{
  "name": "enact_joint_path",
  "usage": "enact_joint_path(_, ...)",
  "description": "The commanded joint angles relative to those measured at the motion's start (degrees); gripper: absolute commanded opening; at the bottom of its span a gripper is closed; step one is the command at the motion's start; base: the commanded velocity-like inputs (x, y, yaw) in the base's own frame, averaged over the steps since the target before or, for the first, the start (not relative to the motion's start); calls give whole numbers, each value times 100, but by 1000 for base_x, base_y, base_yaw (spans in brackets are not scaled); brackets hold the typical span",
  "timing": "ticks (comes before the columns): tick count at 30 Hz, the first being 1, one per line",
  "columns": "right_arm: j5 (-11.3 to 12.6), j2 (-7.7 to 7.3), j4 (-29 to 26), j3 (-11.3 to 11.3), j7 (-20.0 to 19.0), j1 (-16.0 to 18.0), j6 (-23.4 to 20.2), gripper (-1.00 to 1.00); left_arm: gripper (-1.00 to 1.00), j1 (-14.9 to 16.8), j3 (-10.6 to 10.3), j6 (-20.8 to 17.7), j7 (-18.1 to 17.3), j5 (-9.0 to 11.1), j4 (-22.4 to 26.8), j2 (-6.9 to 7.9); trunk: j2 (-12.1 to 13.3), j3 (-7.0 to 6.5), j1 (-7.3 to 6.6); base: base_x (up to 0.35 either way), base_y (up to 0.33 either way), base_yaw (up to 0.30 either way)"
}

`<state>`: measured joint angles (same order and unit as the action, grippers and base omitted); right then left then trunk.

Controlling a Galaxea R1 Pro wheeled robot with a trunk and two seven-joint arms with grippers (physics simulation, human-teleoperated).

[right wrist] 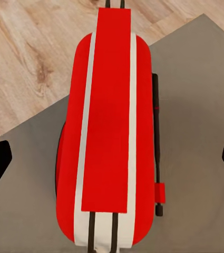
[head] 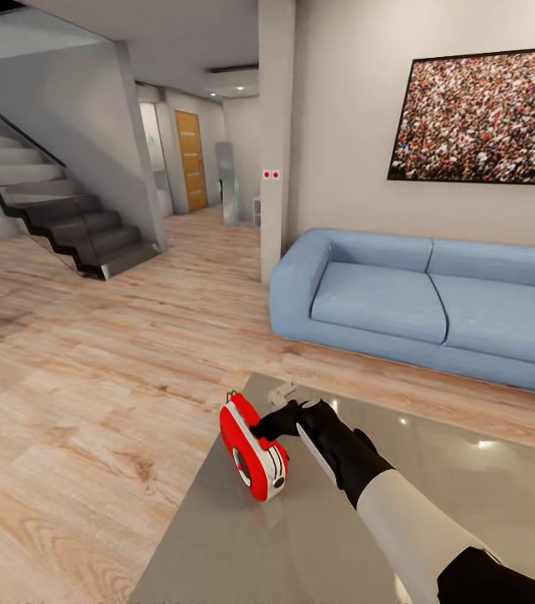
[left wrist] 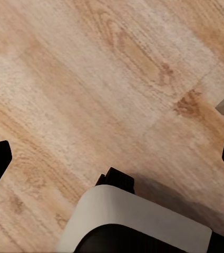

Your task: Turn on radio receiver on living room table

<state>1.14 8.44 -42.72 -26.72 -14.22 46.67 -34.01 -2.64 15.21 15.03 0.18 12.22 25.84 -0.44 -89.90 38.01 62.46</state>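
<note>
Right gripper [head: 277,426], low in the frame's middle, touches the red radio receiver [head: 253,450] on the grey table [head: 318,537]; fingers spread wide. Left gripper [left wrist: 112,158] wide over wood floor [left wrist: 90,79].

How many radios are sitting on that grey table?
1. The red radio stands near the corner of the grey table, with the right claw just above it. The table runs past the head view's edge, so more may be hidden.
</note>
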Motion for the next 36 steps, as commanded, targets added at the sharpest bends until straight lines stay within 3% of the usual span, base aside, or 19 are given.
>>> enact_joint_path(1,0,0,0,0,1,0,0,100,100,0,0,0,0,0,0,-2,0,9,0,0,0,0)
enact_joint_path(36,-9,0,9,-9,5,0,18,100,100,0,0,0,0,0,0,-8,0,331,0,0,0,0)
